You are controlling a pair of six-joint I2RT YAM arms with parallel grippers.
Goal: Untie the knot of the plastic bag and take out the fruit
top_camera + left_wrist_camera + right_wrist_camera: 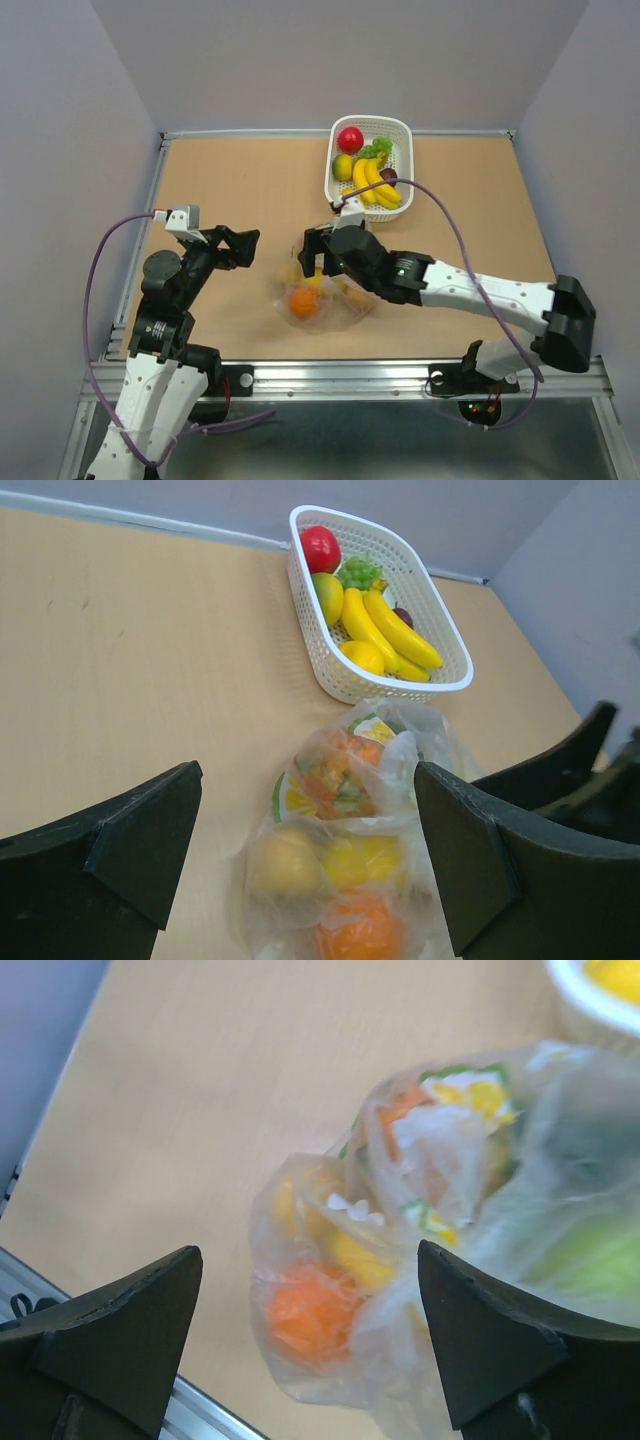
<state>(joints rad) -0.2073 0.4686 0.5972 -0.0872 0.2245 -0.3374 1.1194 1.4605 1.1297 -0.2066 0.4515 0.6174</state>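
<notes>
The plastic bag [330, 298] lies on the table near the front edge, with an orange [303, 302] and other fruit showing through it. In the left wrist view the bag [330, 820] holds the orange [365, 930], a yellow fruit [365, 860] and a pale peach [285, 862]. My left gripper [250, 248] is open and empty, to the left of the bag. My right gripper [318, 258] is open and hangs above the bag's far-left part; the right wrist view shows the bag [420, 1250], the orange [310, 1310] and a green fruit [590, 1260]. I cannot make out the knot.
A white slotted basket [400, 125] stands at the back of the table with bananas [378, 185], a red apple [350, 139] and other fruit. It shows in the left wrist view [440, 680]. The table's front rail [350, 372] runs close to the bag.
</notes>
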